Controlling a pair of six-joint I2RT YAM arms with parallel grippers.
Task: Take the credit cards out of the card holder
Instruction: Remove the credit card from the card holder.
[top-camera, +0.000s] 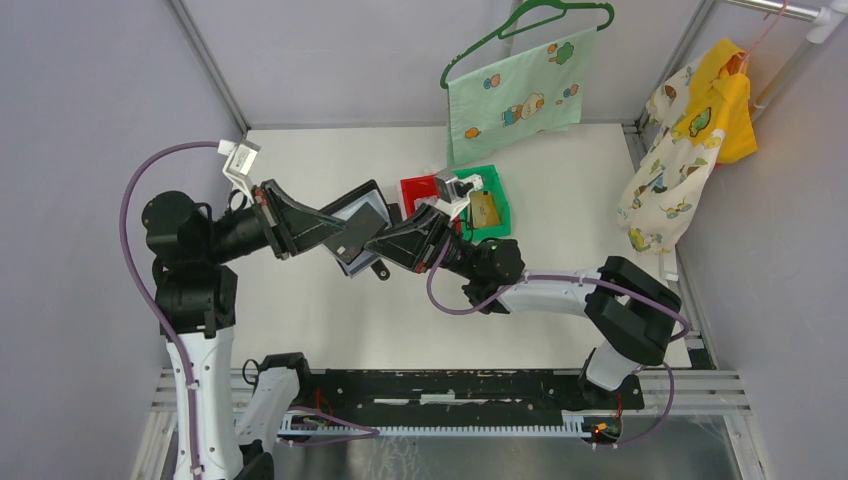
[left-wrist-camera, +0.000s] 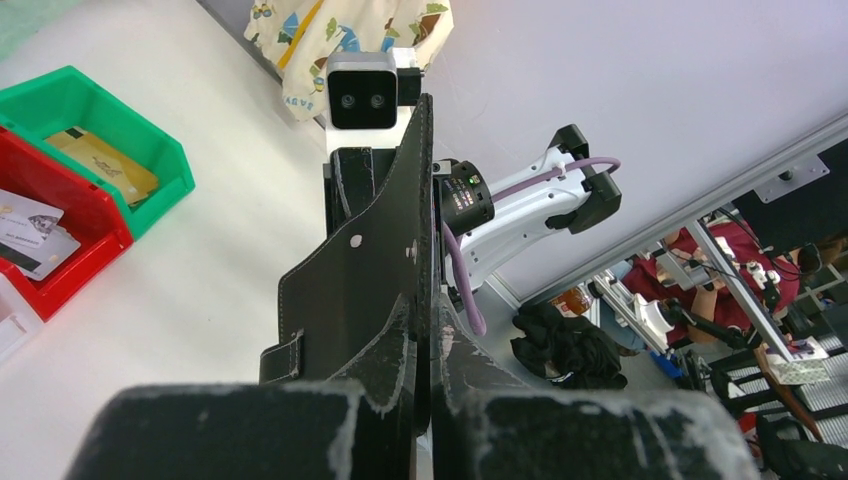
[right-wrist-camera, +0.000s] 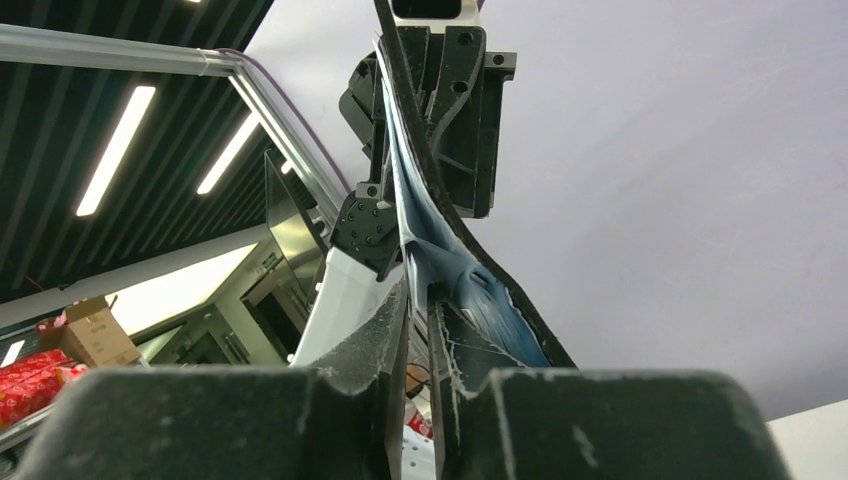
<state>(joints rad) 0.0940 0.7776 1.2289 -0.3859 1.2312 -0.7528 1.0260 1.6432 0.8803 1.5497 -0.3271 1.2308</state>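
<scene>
The black card holder (top-camera: 358, 226) hangs open above the table's middle, between both arms. My left gripper (top-camera: 342, 238) is shut on its black outer flap (left-wrist-camera: 370, 260), pinching the flap's edge between the fingers (left-wrist-camera: 395, 350). From the right, my right gripper (top-camera: 388, 240) straddles the holder's other edge, where the grey-blue lining (right-wrist-camera: 455, 265) shows. Its jaws stand a narrow gap apart around that thin edge. One tan-gold credit card (top-camera: 484, 208) lies in the green bin. Whitish credit cards (left-wrist-camera: 30, 235) lie in the red bin. Cards still inside the holder are hidden.
The green bin (top-camera: 492, 175) and the red bin (top-camera: 413, 187) sit side by side just behind the grippers. A clear bin's corner (left-wrist-camera: 10, 325) is beside the red one. A green cloth on a hanger (top-camera: 515, 100) hangs at the back, and yellow clothes (top-camera: 690, 150) at the right.
</scene>
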